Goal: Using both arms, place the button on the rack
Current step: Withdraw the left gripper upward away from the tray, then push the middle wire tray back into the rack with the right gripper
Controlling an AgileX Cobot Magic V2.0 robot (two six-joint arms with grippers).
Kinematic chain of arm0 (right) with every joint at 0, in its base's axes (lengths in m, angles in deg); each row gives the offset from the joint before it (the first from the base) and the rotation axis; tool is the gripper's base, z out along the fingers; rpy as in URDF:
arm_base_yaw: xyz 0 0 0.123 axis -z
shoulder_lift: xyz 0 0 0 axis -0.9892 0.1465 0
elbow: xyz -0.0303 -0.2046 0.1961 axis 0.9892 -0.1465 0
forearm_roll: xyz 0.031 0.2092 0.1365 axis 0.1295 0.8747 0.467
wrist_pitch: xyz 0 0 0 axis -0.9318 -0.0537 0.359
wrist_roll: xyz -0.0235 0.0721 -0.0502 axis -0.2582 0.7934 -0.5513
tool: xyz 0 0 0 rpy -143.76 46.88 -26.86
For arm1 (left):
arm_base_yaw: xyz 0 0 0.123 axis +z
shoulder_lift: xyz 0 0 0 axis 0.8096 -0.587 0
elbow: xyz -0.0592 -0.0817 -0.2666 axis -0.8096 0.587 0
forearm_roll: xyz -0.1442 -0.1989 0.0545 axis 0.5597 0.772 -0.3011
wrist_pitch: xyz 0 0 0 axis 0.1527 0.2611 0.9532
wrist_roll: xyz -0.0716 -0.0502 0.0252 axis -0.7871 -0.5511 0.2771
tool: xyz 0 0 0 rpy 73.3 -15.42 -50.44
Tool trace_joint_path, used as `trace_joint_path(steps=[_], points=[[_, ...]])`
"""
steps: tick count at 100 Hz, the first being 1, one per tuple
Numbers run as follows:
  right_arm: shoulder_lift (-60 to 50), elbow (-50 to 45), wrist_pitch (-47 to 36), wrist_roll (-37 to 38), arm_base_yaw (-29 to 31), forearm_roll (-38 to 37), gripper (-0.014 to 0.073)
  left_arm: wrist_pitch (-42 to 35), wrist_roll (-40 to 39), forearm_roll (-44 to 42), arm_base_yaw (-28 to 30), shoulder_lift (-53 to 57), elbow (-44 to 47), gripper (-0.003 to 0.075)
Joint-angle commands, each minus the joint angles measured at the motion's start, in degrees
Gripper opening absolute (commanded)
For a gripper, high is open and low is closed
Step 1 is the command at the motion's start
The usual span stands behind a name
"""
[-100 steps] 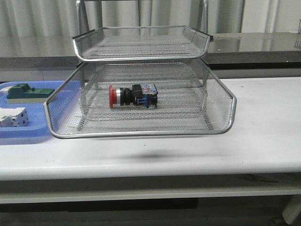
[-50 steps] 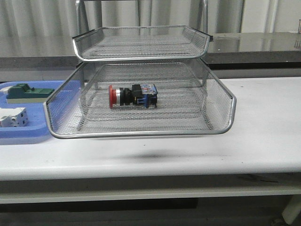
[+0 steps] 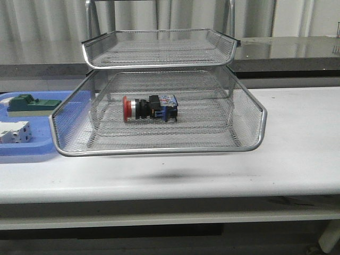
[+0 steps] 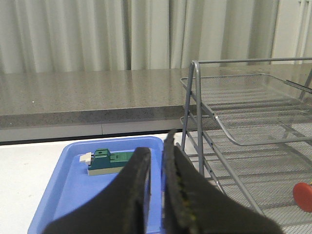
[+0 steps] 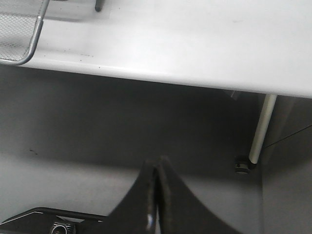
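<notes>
The button (image 3: pixel 150 108), with red head, black body and blue rear block, lies on its side in the pulled-out lower tray of the silver wire rack (image 3: pixel 159 152). Its red head also shows at the edge of the left wrist view (image 4: pixel 303 196). Neither arm shows in the front view. My left gripper (image 4: pixel 157 146) is shut and empty, held off the table beside the rack (image 4: pixel 234 126). My right gripper (image 5: pixel 157 165) is shut and empty, out past the table's front edge, pointing at the floor.
A blue plastic tray (image 3: pixel 32 151) at the left of the rack holds a green block (image 3: pixel 29 103) and a white terminal block (image 3: pixel 15 132). The rack's upper tray (image 3: pixel 159 48) hangs over the back of the lower one. A table leg (image 5: pixel 261 129) stands near the right gripper.
</notes>
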Motion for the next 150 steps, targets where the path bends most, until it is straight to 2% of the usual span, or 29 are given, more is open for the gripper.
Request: trace_joint_path(steps=[1, 37, 53, 66, 88, 106, 150], points=[[0.21, 1.87, -2.96, -0.12, 0.13, -0.74, -0.0067, -4.22, -0.46, 0.49, 0.09, -0.35, -1.57, -0.0020], [0.21, 1.87, -5.38, -0.12, 0.13, -0.19, -0.0067, -4.22, -0.46, 0.49, 0.09, -0.35, -1.57, -0.0020], [1.22, 1.87, -11.13, -0.12, 0.13, 5.42, -0.0065, -4.22, -0.46, 0.49, 0.09, -0.35, -1.57, -0.0020], [6.19, 1.87, -14.21, -0.92, 0.13, 10.07, -0.0065, -4.22, -0.46, 0.49, 0.09, -0.35, -1.57, -0.0020], [19.74, 2.56, -15.66, -9.45, -0.81, 18.67, -0.0065, -4.22, -0.46, 0.49, 0.09, -0.35, -1.57, -0.0020], [29.45, 2.72, -20.59, -13.90, -5.93, 23.82, -0.0065, -4.22, -0.46, 0.49, 0.09, -0.35, -1.57, -0.0020], [46.10, 3.83, -33.24, -13.90, -24.57, 23.94, -0.0065, -4.22, -0.46, 0.49, 0.09, -0.35, -1.57, -0.0020]])
